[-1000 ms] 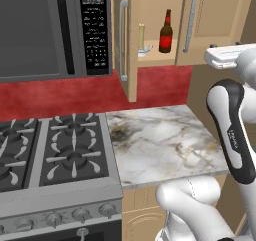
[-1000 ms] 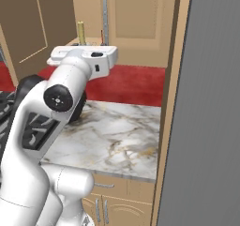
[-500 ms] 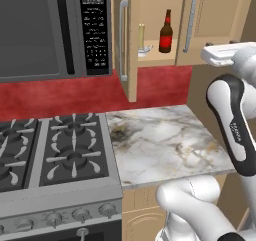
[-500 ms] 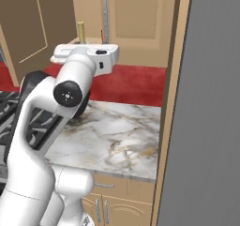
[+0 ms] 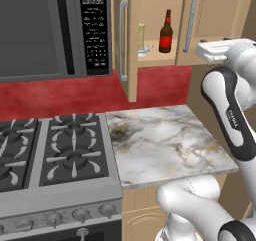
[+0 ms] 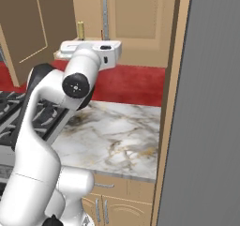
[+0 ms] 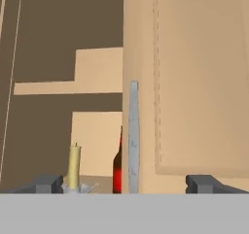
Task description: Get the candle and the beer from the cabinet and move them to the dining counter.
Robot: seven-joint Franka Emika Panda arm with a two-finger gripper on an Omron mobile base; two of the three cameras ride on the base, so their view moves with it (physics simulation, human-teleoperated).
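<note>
Candle (image 5: 141, 35) and beer (image 5: 166, 33) upright on cabinet (image 5: 150, 20) shelf, end effector (image 7: 127, 183) released.

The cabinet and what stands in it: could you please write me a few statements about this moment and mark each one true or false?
1. The candle and the beer both stand inside the cabinet. True.
2. In the left base view the beer stands left of the candle. False: it stands to the candle's right.
3. The claw is shut on the beer. False: its fingertips stand wide apart and hold nothing.
4. The cabinet's left door hangs open. True: the right door is closed.
5. In the hand view the closed door's silver handle hides part of the beer. True.
6. The candle lies on the marble countertop. False: it stands upright on the cabinet shelf.
</note>
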